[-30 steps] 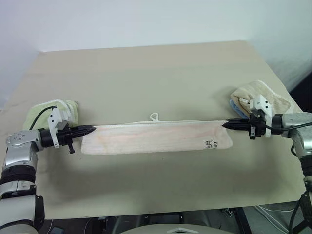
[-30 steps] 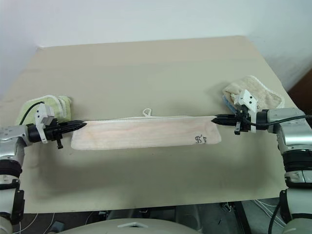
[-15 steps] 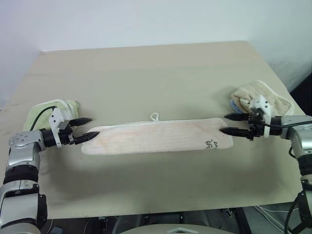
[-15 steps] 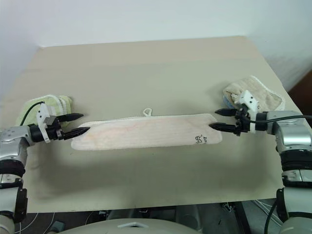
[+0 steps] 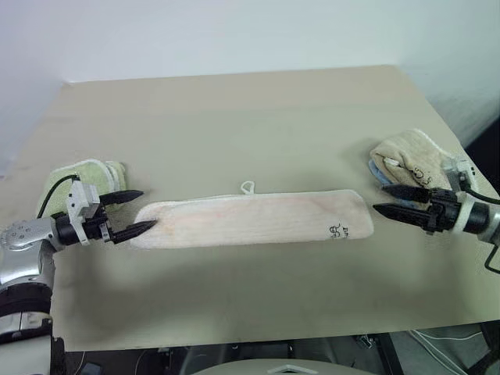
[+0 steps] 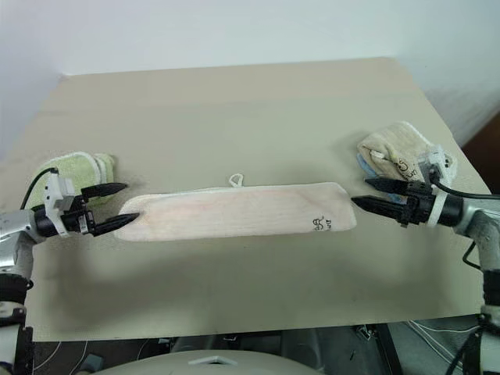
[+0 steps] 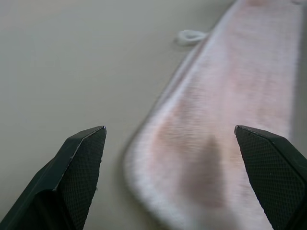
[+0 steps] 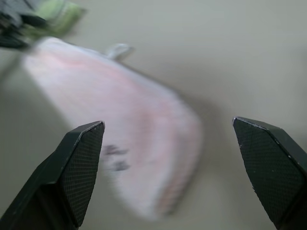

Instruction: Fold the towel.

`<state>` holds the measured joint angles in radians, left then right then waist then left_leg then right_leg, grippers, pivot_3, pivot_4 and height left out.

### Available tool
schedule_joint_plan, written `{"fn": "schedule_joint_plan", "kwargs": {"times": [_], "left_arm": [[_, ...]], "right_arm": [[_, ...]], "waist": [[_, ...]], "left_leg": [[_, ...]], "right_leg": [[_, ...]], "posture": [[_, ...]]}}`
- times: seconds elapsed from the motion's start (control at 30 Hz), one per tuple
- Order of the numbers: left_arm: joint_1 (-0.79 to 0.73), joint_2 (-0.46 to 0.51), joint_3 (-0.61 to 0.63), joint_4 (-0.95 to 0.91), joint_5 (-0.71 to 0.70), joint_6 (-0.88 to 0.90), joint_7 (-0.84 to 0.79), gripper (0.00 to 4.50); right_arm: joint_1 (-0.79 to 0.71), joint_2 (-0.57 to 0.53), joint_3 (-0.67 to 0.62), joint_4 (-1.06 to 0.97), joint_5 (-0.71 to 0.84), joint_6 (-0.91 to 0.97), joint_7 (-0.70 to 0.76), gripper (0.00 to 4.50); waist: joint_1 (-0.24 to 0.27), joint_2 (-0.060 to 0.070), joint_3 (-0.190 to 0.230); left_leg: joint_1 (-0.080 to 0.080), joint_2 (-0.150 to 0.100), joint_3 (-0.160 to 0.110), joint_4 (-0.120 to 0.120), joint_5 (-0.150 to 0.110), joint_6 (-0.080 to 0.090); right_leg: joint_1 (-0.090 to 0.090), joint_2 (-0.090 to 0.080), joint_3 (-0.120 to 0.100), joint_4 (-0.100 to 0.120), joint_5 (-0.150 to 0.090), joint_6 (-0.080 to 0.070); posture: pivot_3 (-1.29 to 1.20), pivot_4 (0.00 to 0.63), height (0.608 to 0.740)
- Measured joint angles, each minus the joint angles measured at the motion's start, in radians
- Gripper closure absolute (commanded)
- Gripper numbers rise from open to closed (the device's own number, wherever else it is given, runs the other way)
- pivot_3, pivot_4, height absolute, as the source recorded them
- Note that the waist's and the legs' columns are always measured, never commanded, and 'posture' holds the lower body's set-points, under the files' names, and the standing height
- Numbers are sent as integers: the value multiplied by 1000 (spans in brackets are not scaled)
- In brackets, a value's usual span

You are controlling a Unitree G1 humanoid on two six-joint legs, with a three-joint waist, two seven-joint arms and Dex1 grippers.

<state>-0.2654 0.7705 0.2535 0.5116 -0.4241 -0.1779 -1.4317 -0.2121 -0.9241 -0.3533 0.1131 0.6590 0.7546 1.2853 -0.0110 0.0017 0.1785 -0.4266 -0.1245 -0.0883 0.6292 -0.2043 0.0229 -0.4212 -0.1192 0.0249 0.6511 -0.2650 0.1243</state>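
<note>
Both your left gripper and right gripper have let go, spread wide and backed off the towel (lying folded lengthwise mid-table), so that fold looks set.

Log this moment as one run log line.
towel: flat on table, folded into long strip | left gripper: open, off towel | right gripper: open, off towel

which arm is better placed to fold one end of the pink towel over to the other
Left, narrowly. The left gripper is open with a fingertip at the towel end, while the open right gripper sits slightly clear of its end, crowded by the beige towel.
</note>
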Motion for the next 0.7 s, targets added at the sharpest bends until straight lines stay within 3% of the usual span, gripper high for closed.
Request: {"fn": "schedule_joint_plan", "kwargs": {"times": [0.33, 0.7], "left_arm": [[102, -63, 5, -138, -52, -103, -41, 2], [89, -62, 32, -40, -102, -152, -160, 2]], "right_arm": [[162, 100, -161, -182, 278, 380, -244, 8], [279, 230, -342, -316, 616, 631, -591, 8]], "waist": [[1, -1, -1], [1, -1, -1]], "left_leg": [[0, 1, 1, 0, 0, 1], [0, 1, 1, 0, 0, 1]], "right_leg": [[2, 0, 0, -3, 0, -2], [2, 0, 0, -5, -1, -4]], "posture": [[0, 150, 728], [0, 150, 728]]}}
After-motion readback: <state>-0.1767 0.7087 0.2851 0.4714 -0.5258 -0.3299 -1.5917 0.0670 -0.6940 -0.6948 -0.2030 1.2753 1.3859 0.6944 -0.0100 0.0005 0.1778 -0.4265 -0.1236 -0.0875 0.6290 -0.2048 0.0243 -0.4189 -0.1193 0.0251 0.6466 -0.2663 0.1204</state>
